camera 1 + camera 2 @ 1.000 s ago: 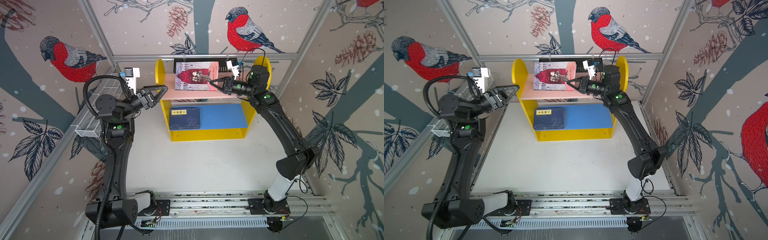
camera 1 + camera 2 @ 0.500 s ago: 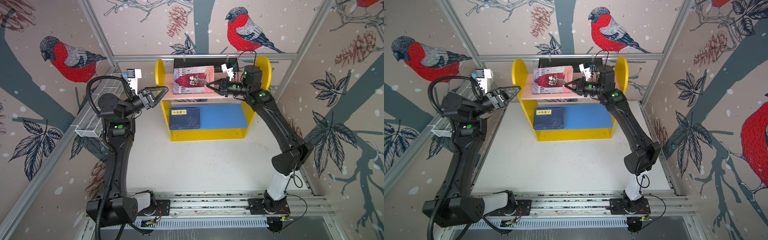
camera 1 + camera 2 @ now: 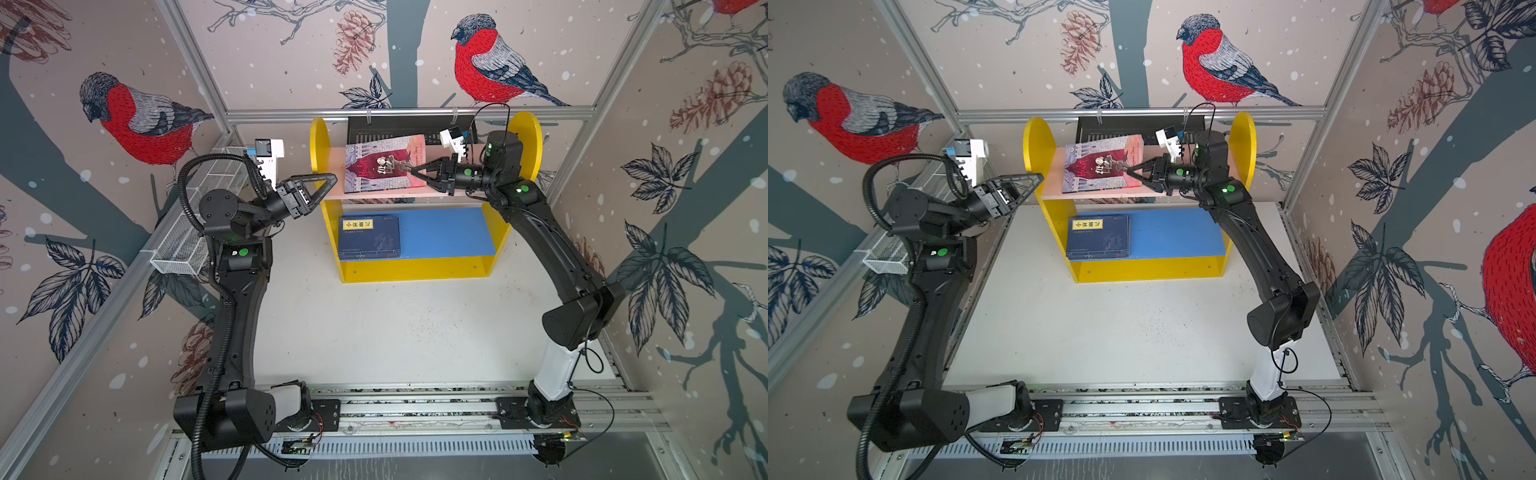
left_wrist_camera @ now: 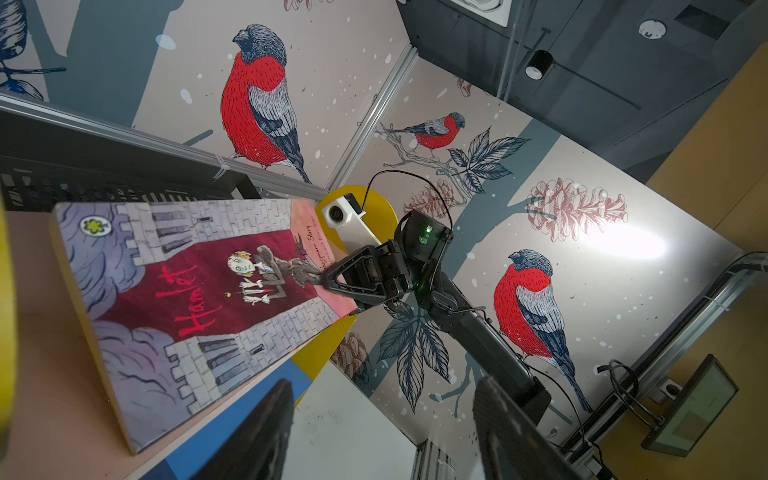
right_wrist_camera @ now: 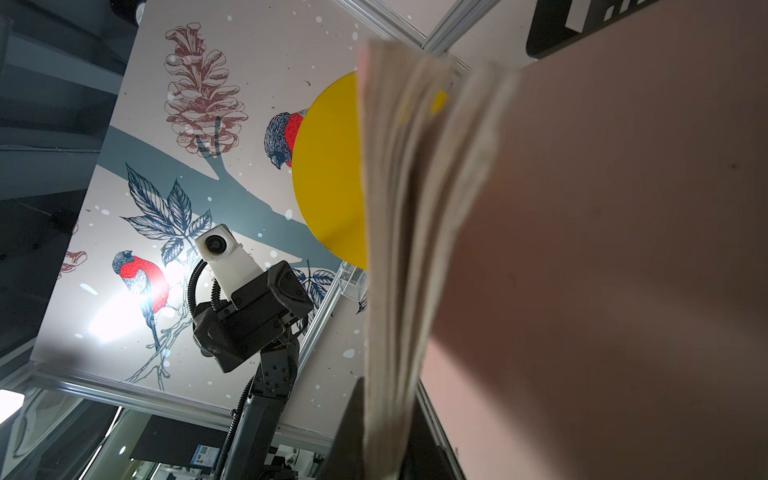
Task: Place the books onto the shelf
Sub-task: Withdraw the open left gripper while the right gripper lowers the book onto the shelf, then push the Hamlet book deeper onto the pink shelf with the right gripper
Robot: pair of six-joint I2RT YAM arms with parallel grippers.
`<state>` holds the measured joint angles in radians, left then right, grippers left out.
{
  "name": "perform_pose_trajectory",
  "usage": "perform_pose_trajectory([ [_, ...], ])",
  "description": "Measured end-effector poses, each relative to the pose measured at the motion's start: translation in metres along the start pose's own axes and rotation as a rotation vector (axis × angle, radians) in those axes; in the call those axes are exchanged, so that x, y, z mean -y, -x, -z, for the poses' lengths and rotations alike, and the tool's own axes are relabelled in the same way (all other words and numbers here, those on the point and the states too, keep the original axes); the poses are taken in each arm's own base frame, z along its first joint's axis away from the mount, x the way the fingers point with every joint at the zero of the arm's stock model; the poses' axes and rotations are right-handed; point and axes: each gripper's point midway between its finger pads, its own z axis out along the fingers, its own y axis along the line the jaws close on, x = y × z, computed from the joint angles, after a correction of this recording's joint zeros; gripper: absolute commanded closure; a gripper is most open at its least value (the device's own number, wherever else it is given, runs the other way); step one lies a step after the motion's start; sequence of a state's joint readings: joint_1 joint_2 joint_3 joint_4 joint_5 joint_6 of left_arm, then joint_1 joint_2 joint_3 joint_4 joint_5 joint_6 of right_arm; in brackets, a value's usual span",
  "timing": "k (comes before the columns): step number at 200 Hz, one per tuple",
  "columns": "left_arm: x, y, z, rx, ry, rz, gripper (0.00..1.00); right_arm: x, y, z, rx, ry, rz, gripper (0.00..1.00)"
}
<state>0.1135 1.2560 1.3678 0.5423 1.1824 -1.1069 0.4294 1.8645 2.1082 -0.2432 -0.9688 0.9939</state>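
Right gripper (image 3: 411, 169): pinched shut on the right edge of the Hamlet book (image 3: 382, 166)
Hamlet book: on the pink upper board (image 3: 1057, 170) of the shelf (image 3: 415, 272); tilted, one edge resting on the board, the gripped edge raised
Left gripper (image 3: 330, 182): jaws spread, empty; just beside the left yellow panel (image 3: 318, 145)
Navy book (image 3: 369, 239): yellow label; flat on the blue lower board (image 3: 449, 232), left end

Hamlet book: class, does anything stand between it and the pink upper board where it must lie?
Nothing visible does. The Hamlet book leans tilted over the pink upper board, its lower edge seemingly on the board, its raised edge pinched in the right tool. The board's visible part is bare.
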Motion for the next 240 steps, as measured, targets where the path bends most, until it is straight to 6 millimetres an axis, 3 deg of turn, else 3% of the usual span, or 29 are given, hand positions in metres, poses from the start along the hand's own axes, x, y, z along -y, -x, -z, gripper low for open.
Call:
perform_pose_trajectory([
  [40, -0.001, -0.001, 0.000, 0.001, -0.006, 0.016, 0.31, 0.002, -0.001, 0.003, 0.012, -0.035, -0.023, 0.90],
  [111, 0.002, 0.000, 0.000, 0.004, -0.014, 0.012, 0.30, -0.008, -0.002, 0.010, 0.046, -0.068, -0.028, 0.91],
  [166, 0.002, 0.000, 0.000, 0.007, -0.020, 0.016, 0.29, -0.006, -0.019, 0.020, 0.070, -0.108, -0.088, 0.81],
  [206, 0.001, 0.001, 0.000, 0.012, -0.023, 0.027, 0.28, -0.004, -0.014, 0.020, 0.088, -0.117, -0.108, 0.81],
  [240, 0.002, 0.001, 0.000, 0.014, -0.026, 0.030, 0.28, -0.004, -0.013, 0.016, 0.096, -0.113, -0.123, 0.70],
])
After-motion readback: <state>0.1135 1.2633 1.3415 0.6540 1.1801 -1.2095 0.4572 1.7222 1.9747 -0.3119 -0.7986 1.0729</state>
